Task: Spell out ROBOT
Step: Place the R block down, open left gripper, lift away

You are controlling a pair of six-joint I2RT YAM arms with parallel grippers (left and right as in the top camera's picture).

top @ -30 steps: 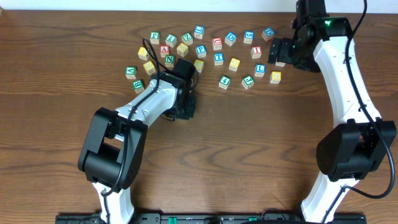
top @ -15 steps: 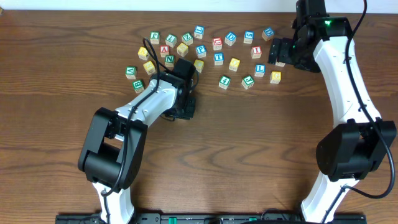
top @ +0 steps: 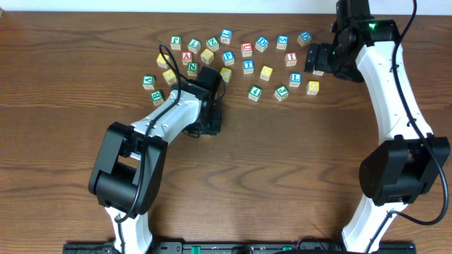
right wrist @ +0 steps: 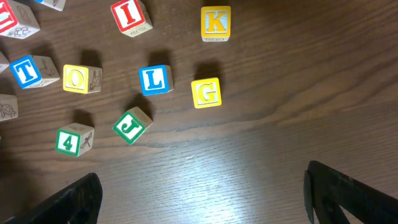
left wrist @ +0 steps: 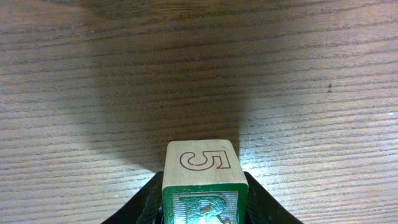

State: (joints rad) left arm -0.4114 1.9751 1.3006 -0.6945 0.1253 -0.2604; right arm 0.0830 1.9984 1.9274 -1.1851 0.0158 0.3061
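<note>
My left gripper is shut on a wooden block with a green R on top and a 5 on its side, held low over bare wood. In the overhead view this gripper sits just below the block cluster, and the R block is hidden under it. My right gripper is open and empty above the table, near the right end of the cluster. Close to it are the yellow O, blue T, blue L and yellow G. A green B lies at the cluster's left.
Several more letter blocks lie scattered across the back of the table, among them a red I, yellow K, green J and green 4. Bare wood fills the front half.
</note>
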